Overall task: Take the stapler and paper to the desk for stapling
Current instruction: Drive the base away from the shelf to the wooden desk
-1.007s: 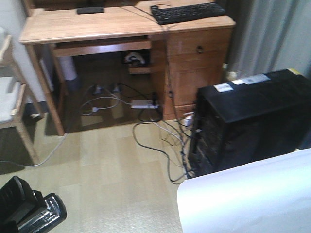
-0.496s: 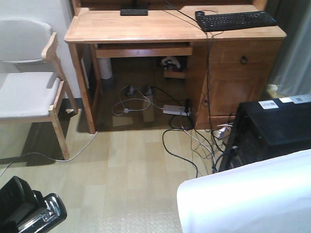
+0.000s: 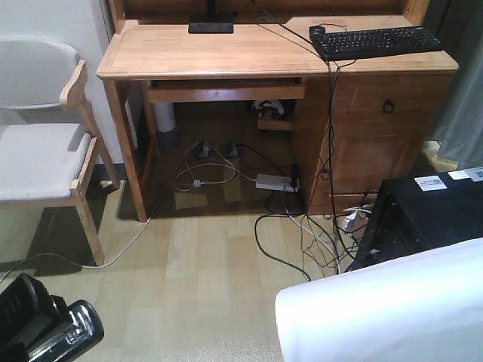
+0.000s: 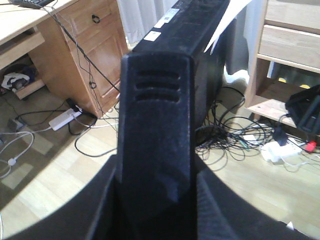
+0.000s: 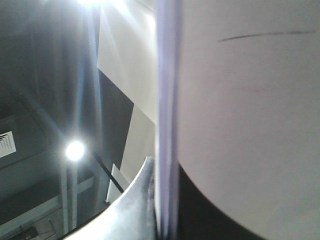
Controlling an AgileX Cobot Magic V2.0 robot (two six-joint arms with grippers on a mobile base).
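Two wrist views show the grips: left jaws pinch the stapler (image 4: 155,145), right jaws pinch the paper (image 5: 240,100) edge-on. The front view shows the whole counter (image 3: 226,54).

The black plastic stapler (image 4: 155,140) is matte black across its grooved top, and the front view shows a bright silver metal strip on it. The thin white paper stack (image 3: 385,309) is plain white, its edge tinged violet in the right wrist view. The jointed-plank wooden desk (image 3: 249,53) is warm honey-orange; the flat keyboard (image 3: 375,41) is black. The plank-patterned floor (image 3: 211,279) is pale yellow-beige. The boxy black computer case (image 3: 438,215) carries white labels.
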